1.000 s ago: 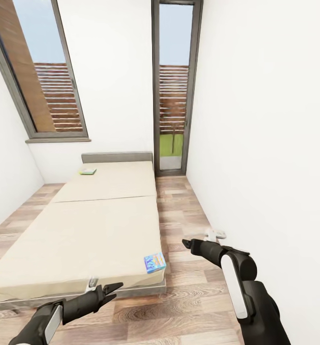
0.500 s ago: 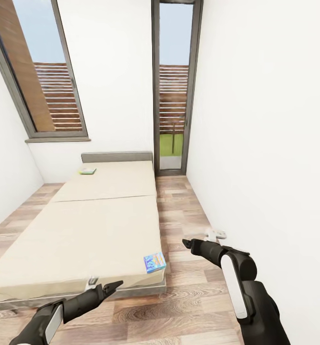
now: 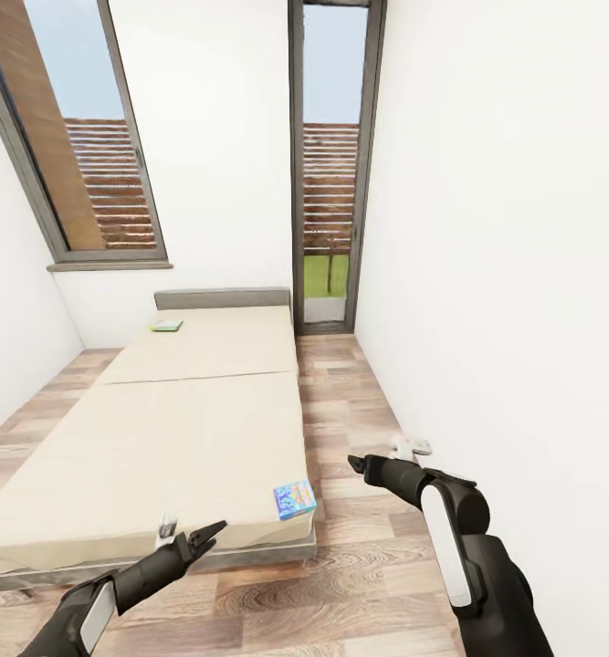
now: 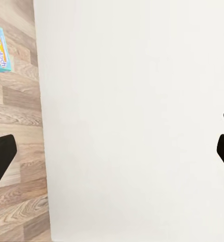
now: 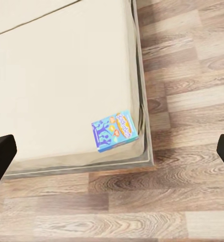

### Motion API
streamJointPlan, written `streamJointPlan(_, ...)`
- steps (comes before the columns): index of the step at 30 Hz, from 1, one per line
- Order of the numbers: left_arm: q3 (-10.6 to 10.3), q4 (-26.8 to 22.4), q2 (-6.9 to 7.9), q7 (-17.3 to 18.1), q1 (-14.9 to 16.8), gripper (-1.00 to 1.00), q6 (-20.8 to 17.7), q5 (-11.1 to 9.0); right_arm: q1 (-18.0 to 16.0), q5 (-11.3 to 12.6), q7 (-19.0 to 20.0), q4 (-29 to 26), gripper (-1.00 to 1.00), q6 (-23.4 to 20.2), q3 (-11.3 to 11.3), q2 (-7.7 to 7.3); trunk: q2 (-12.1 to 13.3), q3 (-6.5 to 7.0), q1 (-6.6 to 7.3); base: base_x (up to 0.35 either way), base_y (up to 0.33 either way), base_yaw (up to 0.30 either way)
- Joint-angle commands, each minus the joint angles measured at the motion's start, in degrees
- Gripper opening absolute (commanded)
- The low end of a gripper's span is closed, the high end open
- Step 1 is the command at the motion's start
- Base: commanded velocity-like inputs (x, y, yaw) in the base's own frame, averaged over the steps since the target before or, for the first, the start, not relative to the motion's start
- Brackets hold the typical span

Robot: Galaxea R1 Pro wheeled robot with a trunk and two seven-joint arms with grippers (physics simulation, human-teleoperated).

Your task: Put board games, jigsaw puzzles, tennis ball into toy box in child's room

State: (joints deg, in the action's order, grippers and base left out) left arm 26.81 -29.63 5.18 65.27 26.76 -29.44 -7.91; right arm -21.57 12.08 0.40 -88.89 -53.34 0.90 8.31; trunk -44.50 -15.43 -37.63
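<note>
The robot stands at the foot of the bed (image 3: 158,438), and both its hands, the left hand (image 3: 194,537) and the right hand (image 3: 359,465), are wide and hold nothing. The blue game (image 3: 294,499) lies on the near corner of the bed, and a green game (image 3: 167,326) lies far off by the headboard (image 3: 222,299). I think the robot is going for the blue game first, so a hand must reach down to that corner and close on its edge.

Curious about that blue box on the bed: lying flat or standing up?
Flat. The blue board game lies face-up on the bed, at its near corner.
</note>
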Motion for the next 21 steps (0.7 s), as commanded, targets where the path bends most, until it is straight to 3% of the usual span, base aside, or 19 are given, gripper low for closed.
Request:
streamJointPlan(1,0.19,0.01,-0.02,0.13,0.04,1.0,-0.53,-0.29,-0.05,0.13,0.04,-0.05,1.0,-0.27,0.09,0.06,-0.48,-0.27,-0.24,0.0,0.0,0.0)
streamJointPlan(9,0.77,0.27,-0.03,-0.42,0.0,1.0,-0.26,-0.82,-0.05,0.13,0.04,-0.12,1.0,-0.27,0.1,0.05,-3.69,-1.7,-1.99,0.0,0.0,0.0)
streamJointPlan(21,4.01,2.85,0.11,-0.16,-0.04,1.0,-0.2,-0.8,-0.05,0.13,0.04,-0.06,1.0,-0.27,0.06,0.13,-8.5,-3.86,-4.63,0.0,0.0,0.0)
